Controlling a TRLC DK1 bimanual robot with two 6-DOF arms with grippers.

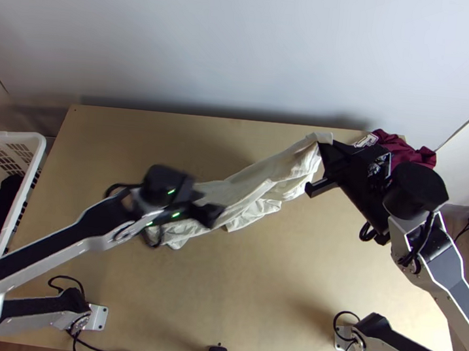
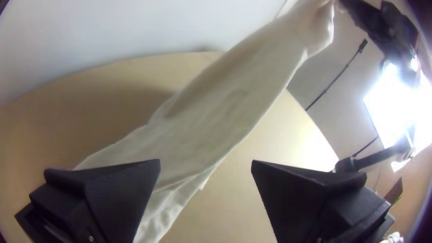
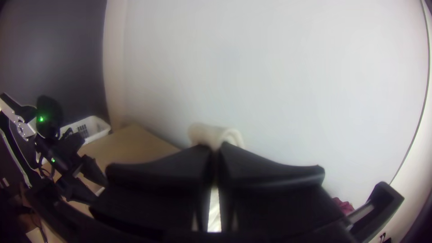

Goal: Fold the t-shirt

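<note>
Hanging shirt: the cream t-shirt [image 1: 267, 178] makes one long, bunched strip, slanting from up by the right hand [image 3: 215, 150] down to the left part of the counter [image 1: 255, 308].
Right hand: pinched shut on the shirt's top end.
Left hand [image 2: 205, 162]: wide open, holding nothing, just by the shirt's lower part. It is nearer the low end, so I think it should grab next, with its fingers going across the long strip.
Count: two arms, two hands, one t-shirt, one dark red cloth [image 1: 401, 151], one white basket [image 1: 24, 136].
</note>
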